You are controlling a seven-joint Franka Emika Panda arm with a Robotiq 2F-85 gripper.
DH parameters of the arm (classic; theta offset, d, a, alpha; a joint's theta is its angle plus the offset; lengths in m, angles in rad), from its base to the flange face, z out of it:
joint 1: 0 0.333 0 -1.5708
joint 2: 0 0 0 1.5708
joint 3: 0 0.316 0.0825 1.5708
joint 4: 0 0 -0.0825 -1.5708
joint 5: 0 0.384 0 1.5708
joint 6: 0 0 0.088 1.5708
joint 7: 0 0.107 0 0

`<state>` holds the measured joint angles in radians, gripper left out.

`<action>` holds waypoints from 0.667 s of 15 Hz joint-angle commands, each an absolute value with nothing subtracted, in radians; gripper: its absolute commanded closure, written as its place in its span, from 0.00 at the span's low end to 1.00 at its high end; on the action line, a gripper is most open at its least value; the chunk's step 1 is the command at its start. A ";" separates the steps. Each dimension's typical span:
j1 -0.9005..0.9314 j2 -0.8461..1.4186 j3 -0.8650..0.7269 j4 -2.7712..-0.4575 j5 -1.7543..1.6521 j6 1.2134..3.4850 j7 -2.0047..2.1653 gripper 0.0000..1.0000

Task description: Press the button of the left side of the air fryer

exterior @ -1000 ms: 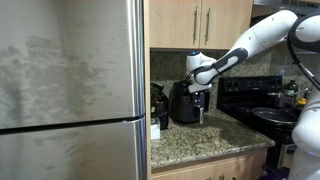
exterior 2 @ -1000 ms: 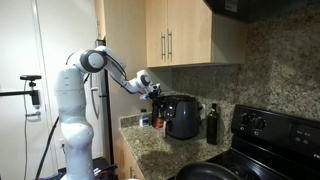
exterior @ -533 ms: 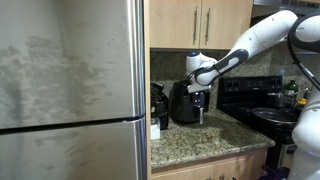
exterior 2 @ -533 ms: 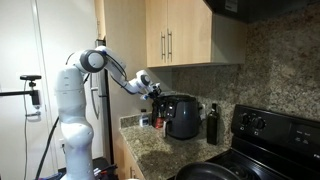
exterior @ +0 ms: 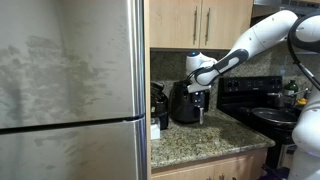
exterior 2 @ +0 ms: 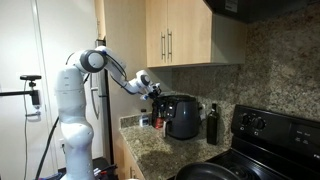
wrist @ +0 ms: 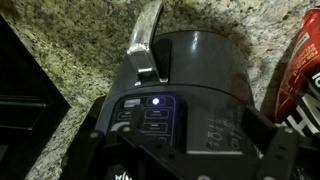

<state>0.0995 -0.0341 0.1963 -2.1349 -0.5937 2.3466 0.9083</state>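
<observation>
The air fryer [exterior: 184,103] is black, glossy and barrel-shaped and stands on the granite counter; it shows in both exterior views [exterior 2: 183,116]. My gripper [exterior: 198,92] hangs just above its top front edge [exterior 2: 158,93]. In the wrist view the fryer's rounded top [wrist: 200,60] fills the middle of the frame. Its control panel [wrist: 150,118] has one lit button [wrist: 155,101] and lies directly below the gripper [wrist: 190,165]. The dark fingers [wrist: 285,145] stand wide apart at the lower corners, with nothing between them. I cannot tell whether they touch the panel.
A red package [wrist: 305,60] stands beside the fryer. A silver handle [wrist: 143,35] juts from its front. A black stove [exterior: 255,95] is on one side and a smaller dark appliance [exterior: 158,105] on the other. A dark bottle [exterior 2: 211,124], wooden cabinets [exterior 2: 185,35] and a steel fridge [exterior: 70,90] surround it.
</observation>
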 commanded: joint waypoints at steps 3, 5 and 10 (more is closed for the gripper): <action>0.102 0.095 0.171 -2.083 -0.739 2.391 1.022 0.00; 0.104 0.122 0.147 -2.118 -0.763 2.468 1.037 0.00; 0.125 0.123 0.109 -2.151 -0.754 2.522 1.039 0.00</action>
<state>0.1021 0.1245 0.1327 -2.1511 -0.7610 2.5218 1.0446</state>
